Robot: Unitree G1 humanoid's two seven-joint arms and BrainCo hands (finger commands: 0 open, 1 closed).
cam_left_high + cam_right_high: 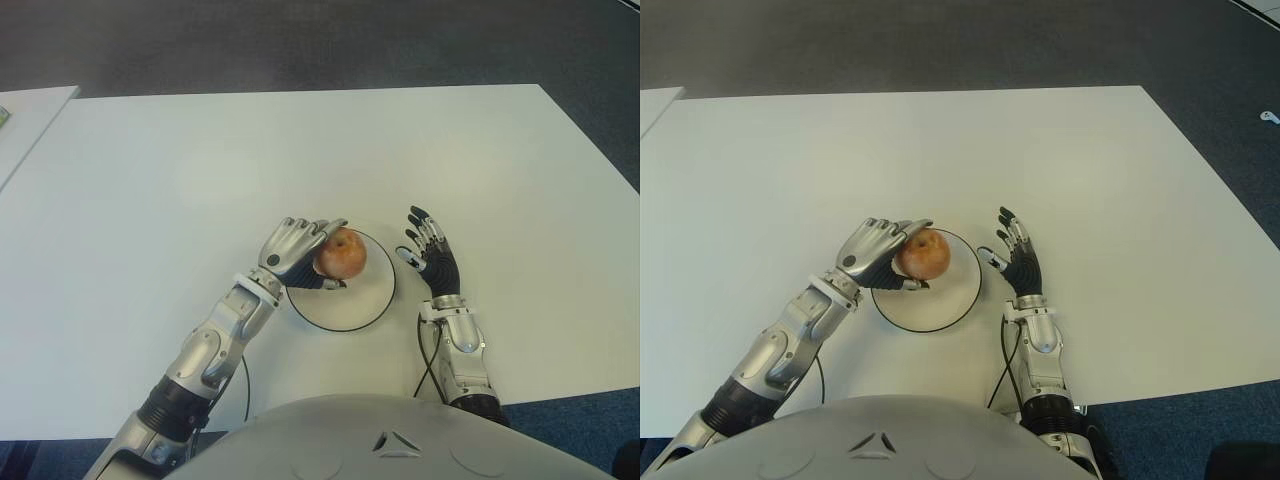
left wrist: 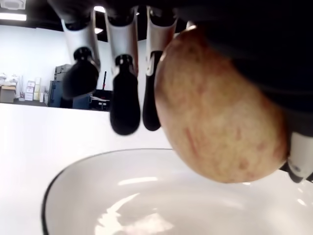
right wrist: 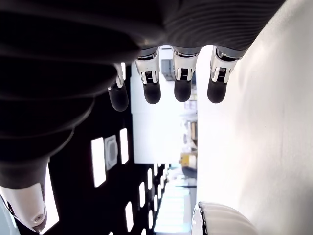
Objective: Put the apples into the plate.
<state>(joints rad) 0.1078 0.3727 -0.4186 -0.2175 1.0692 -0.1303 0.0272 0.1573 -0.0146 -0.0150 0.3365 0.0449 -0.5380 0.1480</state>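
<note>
A reddish-yellow apple hangs just above the white plate with a dark rim, near the plate's middle. My left hand comes in from the left and is shut on the apple, fingers on its far side and thumb on its near side. The left wrist view shows the apple pressed against the palm, with a gap between it and the plate below. My right hand shows just right of the plate, fingers spread and holding nothing. I see no other apple.
The plate sits near the front middle of a wide white table. The corner of a second white table shows at the far left. Dark carpet lies beyond the table's far edge. A cable runs along my right forearm.
</note>
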